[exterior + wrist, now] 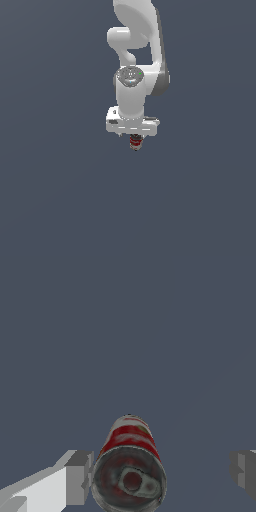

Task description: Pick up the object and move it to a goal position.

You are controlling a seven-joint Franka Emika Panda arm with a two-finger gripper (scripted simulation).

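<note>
The object (131, 466) is a small can with a red band, whitish stripes and a dark pull-tab end turned toward the wrist camera. It stands between the fingers of my gripper (162, 476), which is open. One grey fingertip (80, 476) is right against the can's side. The other fingertip (244, 472) stands well apart from it, with a wide gap between. In the exterior view the object (135, 143) pokes out just below the white hand of my gripper (135, 137), which points straight down. Whether the can rests on the ground, I cannot tell.
A plain dark blue-grey surface (60, 200) fills both views. The white arm (134, 45) rises from the hand to the exterior view's top edge. No other objects or markers show.
</note>
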